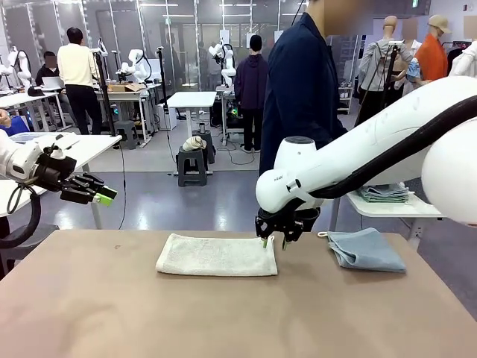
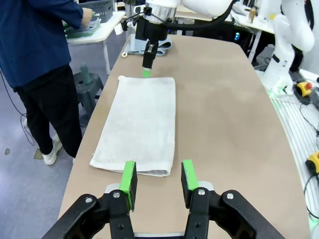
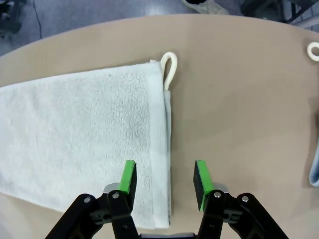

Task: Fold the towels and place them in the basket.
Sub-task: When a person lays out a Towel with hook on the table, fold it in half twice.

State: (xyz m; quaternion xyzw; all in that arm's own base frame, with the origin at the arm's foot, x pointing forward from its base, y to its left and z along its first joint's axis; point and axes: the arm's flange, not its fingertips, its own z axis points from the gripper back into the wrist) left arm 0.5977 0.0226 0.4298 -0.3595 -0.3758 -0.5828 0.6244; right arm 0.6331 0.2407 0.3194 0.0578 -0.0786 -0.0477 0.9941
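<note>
We saw cream towel (image 1: 217,255) flat at table middle, long axis left–right. Our right gripper (image 1: 273,240) hung over its right end, jaws apart, empty – nearer. Left gripper (image 1: 97,192) open, empty, well off left. Blue towel (image 1: 366,249) lay right.

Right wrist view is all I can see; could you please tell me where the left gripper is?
Observer: The left gripper hovers open to the left of the cream towel, aimed at its near short end.
Operator: Thank you. Is there another towel on the table?
Observer: Yes, a folded grey-blue towel lies on the table to the right of the cream one, apart from it.
Operator: And where is the person?
Observer: The person stands at the far side, turned toward a side table.
</note>
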